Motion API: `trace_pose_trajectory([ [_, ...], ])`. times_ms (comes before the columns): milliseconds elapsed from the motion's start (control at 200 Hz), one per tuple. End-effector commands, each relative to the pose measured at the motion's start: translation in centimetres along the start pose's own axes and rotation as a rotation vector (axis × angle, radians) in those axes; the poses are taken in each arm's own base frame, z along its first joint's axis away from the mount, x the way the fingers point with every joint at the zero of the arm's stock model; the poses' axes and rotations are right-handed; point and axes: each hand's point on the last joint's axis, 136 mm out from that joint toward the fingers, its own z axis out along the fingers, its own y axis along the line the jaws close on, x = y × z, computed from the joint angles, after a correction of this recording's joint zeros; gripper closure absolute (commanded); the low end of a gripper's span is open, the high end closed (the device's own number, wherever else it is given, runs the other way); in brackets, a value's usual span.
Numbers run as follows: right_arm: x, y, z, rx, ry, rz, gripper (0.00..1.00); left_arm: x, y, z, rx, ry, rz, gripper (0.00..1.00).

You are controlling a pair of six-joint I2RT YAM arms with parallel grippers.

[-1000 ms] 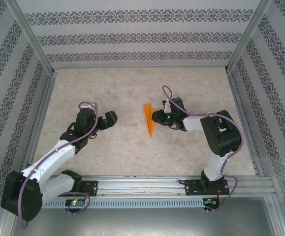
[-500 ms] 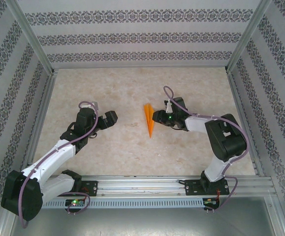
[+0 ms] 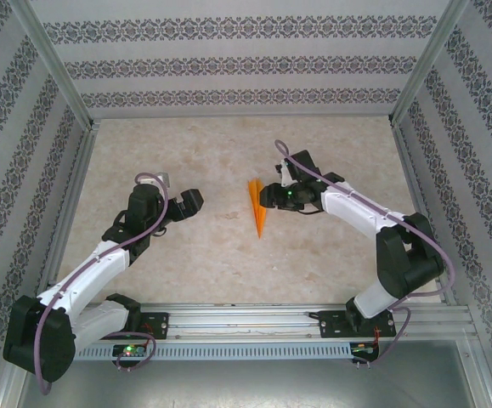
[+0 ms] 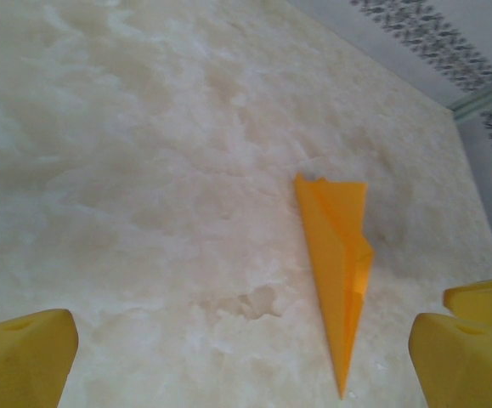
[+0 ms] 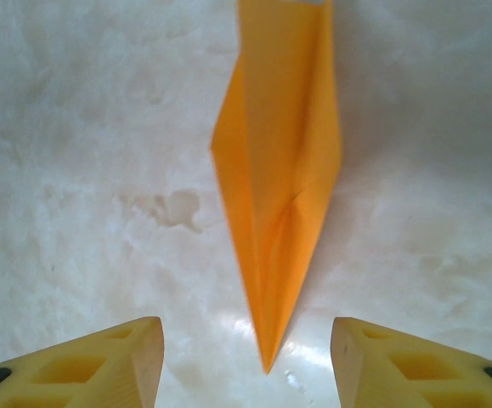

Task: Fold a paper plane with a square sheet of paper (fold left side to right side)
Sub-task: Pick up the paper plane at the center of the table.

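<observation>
The paper plane [image 3: 257, 208] lies on the counter [image 3: 203, 153], a slim orange dart with a crease down its middle. Your right hand [image 3: 268, 197] is just to the right of the plane, its fingers apart and gripping nothing. Your left hand [image 3: 193, 204] is well to the left of the plane, its fingers spread wide and empty.

paper plane [image 3: 257, 208] on table [image 3: 330, 153] | right hand [image 3: 267, 198] just beside, right | left hand [image 3: 195, 204] apart, left
</observation>
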Motion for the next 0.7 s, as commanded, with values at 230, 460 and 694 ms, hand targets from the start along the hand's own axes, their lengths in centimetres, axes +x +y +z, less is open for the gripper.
trace_pose_trajectory([
  [230,1.9,0.1,2.2,0.092,0.158,0.027,0.49,-1.3,-2.2,-0.3,0.105,-0.028,0.063,0.00],
  [460,1.5,-0.1,4.0,0.112,0.178,0.038,0.51,-1.1,-1.9,-0.2,0.092,-0.017,0.060,0.00],
  [694,1.3,-0.2,5.8,0.117,0.206,0.046,0.56,-0.8,-1.6,-0.1,0.082,-0.008,0.057,0.00],
])
